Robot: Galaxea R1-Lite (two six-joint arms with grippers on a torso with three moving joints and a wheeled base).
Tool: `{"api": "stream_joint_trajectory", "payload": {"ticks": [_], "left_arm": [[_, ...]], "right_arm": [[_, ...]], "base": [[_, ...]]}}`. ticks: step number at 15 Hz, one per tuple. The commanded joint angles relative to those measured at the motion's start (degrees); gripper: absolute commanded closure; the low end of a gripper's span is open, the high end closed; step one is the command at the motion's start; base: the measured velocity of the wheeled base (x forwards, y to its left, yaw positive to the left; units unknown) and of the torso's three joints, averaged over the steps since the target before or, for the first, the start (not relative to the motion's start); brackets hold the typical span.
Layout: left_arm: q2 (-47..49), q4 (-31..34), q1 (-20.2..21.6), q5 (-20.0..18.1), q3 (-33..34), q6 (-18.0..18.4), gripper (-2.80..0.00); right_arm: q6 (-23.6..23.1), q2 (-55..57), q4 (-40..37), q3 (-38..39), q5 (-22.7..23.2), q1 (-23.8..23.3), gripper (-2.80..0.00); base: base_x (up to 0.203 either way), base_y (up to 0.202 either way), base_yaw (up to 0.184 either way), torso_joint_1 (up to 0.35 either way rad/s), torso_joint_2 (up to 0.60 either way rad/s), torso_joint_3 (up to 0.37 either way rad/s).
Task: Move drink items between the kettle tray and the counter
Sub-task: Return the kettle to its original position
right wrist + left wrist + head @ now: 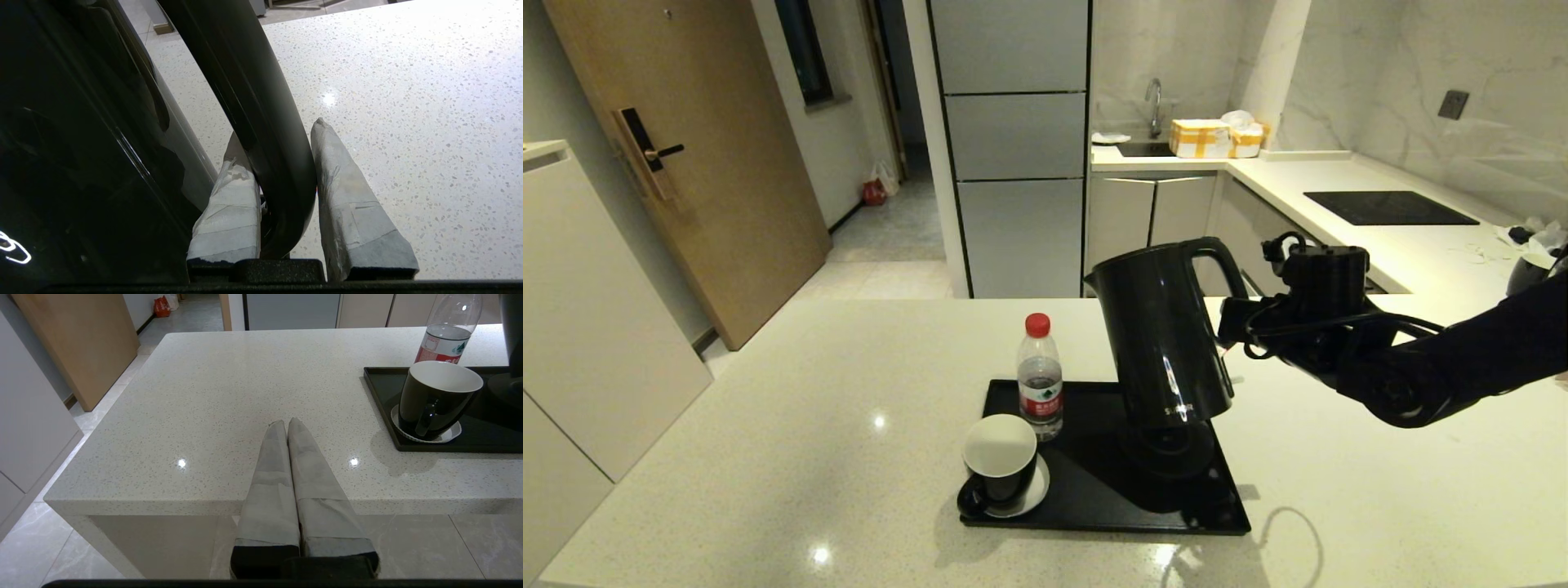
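Observation:
The tall glossy black kettle [1164, 343] hangs tilted just over the round base disc [1170, 456] on the black kettle tray [1094, 498]. Whether its bottom touches the disc I cannot tell. My right gripper [1230, 323] reaches in from the right and is shut on the kettle's loop handle [253, 102]. In the right wrist view the taped fingers [355, 196] clamp the handle from both sides, with the kettle body [61, 143] close beside them. My left gripper [287, 422] is shut on nothing, raised over the near edge of the cream speckled counter [768, 425], left of the tray.
On the tray's left part stand a black cup with white inside [1001, 457] on a saucer and a red-capped water bottle [1040, 376]. A black hob panel [1388, 207] lies in the far counter. Bare counter lies on both sides of the tray.

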State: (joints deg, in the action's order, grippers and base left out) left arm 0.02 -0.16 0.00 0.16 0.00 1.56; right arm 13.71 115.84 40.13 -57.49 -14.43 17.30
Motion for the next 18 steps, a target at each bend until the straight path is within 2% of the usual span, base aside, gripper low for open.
{"api": "stream_joint_trajectory", "payload": {"ticks": [1, 8, 11, 18], "left_arm": [[-0.11, -0.02, 0.00, 0.02, 0.00, 0.02, 0.00], [-0.11, -0.02, 0.00, 0.02, 0.00, 0.02, 0.00], [-0.09, -0.02, 0.00, 0.02, 0.00, 0.02, 0.00], [-0.11, -0.02, 0.00, 0.02, 0.03, 0.07, 0.00]], "right_arm": [[0.08, 0.56, 0.16, -0.47, -0.09, 0.24, 0.00], [0.00, 6.06, 2.76, -3.07, -1.30, 0.54, 0.00], [-0.08, 4.63, 2.76, -1.82, -1.22, 0.54, 0.00], [-0.12, -1.46, 6.34, 9.34, -0.58, 0.02, 0.00]], "base": [[0.000, 0.000, 0.000, 0.000, 0.00, 0.000], [0.000, 0.000, 0.000, 0.000, 0.00, 0.000], [0.000, 0.000, 0.000, 0.000, 0.00, 0.000], [0.000, 0.000, 0.000, 0.000, 0.00, 0.000]]}}
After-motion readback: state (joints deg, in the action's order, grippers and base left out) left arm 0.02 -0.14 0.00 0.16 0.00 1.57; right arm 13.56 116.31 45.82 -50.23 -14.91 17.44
